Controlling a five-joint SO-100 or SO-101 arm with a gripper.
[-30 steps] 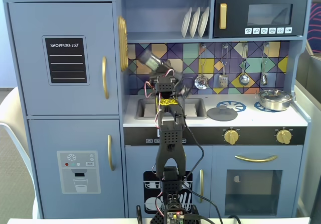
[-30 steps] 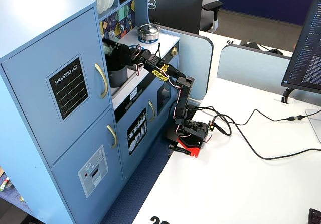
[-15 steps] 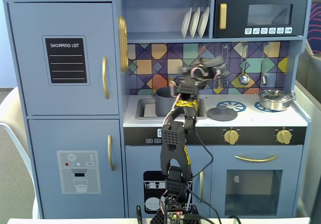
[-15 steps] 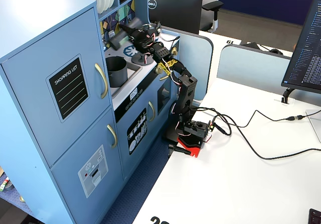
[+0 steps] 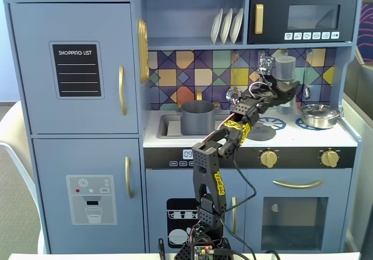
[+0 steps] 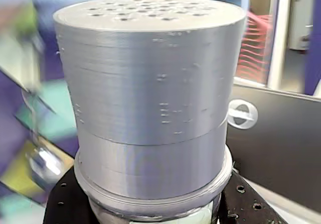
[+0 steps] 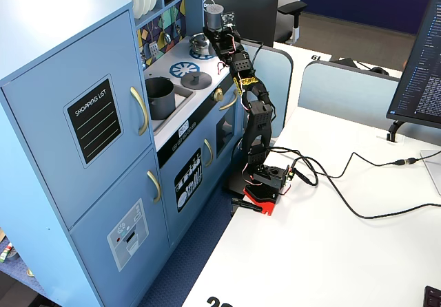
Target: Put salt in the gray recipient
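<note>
toy kitchen counter (image 5: 291, 136); gripper (image 5: 284, 85) holds salt (image 5: 285, 67).

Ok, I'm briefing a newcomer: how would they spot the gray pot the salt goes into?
Find the blue toy kitchen; on its white counter is a sink left of the stove. The gray pot stands there: matte dark gray and straight-sided, unlike the shiny steel pan at the right or the flat lid.

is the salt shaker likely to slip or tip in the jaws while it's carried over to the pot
The salt shaker looks rigid, probably light printed plastic, given its fine layer lines. That ridged surface likely resists slipping. It is tall and seems held around its middle in the gripper, so it may wobble on the way to the gray pot.
</note>
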